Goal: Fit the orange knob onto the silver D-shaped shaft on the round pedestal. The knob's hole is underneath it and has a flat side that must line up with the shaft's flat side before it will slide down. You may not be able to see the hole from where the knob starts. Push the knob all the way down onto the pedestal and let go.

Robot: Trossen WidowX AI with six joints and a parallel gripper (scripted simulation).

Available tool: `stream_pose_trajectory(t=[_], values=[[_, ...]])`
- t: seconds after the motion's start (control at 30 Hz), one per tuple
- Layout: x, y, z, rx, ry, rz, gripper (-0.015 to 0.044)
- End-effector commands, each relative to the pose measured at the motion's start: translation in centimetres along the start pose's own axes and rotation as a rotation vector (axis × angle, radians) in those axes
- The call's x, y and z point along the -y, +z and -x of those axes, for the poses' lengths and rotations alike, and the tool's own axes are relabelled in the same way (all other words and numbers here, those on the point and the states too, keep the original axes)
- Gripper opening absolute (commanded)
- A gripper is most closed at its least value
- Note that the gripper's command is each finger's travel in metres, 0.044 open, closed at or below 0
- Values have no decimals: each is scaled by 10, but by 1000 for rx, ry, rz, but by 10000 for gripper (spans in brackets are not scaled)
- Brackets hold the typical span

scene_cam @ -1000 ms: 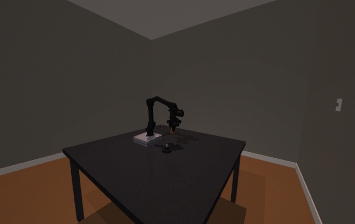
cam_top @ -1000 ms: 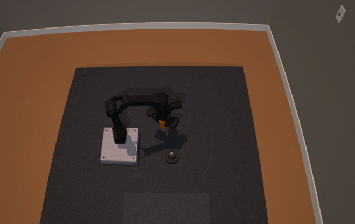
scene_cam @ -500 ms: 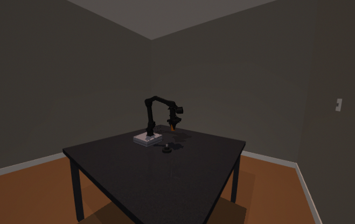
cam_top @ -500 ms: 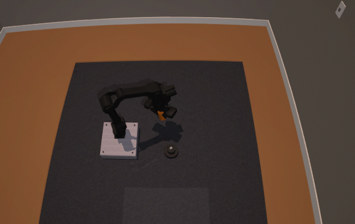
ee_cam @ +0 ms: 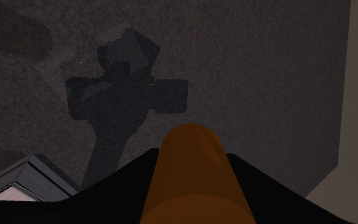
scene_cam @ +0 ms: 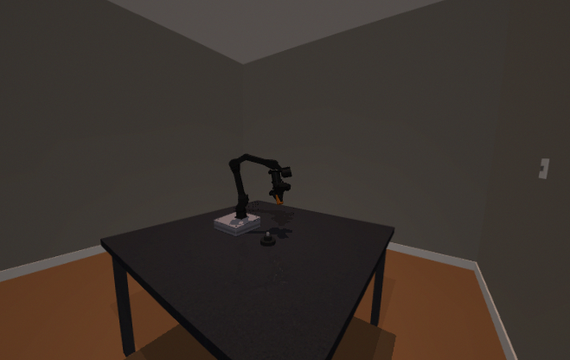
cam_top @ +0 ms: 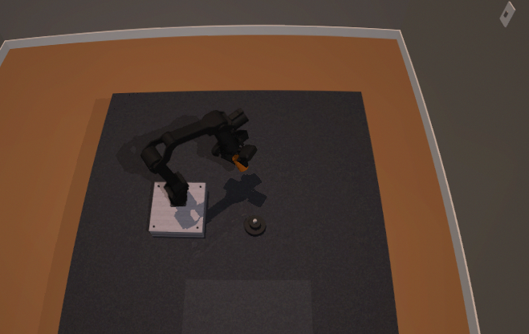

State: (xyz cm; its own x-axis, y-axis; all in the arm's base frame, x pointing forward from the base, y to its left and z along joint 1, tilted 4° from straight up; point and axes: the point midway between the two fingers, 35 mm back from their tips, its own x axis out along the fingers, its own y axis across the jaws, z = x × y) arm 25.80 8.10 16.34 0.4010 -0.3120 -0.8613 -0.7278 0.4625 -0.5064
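The orange knob [cam_top: 240, 163] [scene_cam: 278, 199] [ee_cam: 192, 170] is held high above the table, tilted a little in the top view. My gripper [cam_top: 238, 160] [scene_cam: 278, 196] [ee_cam: 191, 157] is shut on it, with a black finger on each side in the wrist view. The knob's underside and hole are hidden. The dark round pedestal [cam_top: 248, 229] [scene_cam: 267, 242] stands on the table with its short silver shaft [cam_top: 254, 221] [scene_cam: 267, 234] upright and bare. In the top view the knob is above the pedestal in the picture, well apart from it. The shaft's flat side cannot be made out.
The arm's pale base block [cam_top: 162, 215] [scene_cam: 236, 227] [ee_cam: 17, 194] stands left of the pedestal in the top view. The dark table top [cam_top: 320, 186] [scene_cam: 233, 268] [ee_cam: 260, 60] carries the arm's shadow. A lighter square patch [cam_top: 247, 307] lies near the bottom in the top view.
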Motion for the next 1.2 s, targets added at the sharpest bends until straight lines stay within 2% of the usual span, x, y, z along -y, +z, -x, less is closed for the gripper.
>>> stream_pose_trajectory(t=[0.0,0.57,1.17], values=[[2,3,11,4,-97,-10,0],[3,19,49,6,-456,-13,0],[0,20,48,6,-587,-14,0]])
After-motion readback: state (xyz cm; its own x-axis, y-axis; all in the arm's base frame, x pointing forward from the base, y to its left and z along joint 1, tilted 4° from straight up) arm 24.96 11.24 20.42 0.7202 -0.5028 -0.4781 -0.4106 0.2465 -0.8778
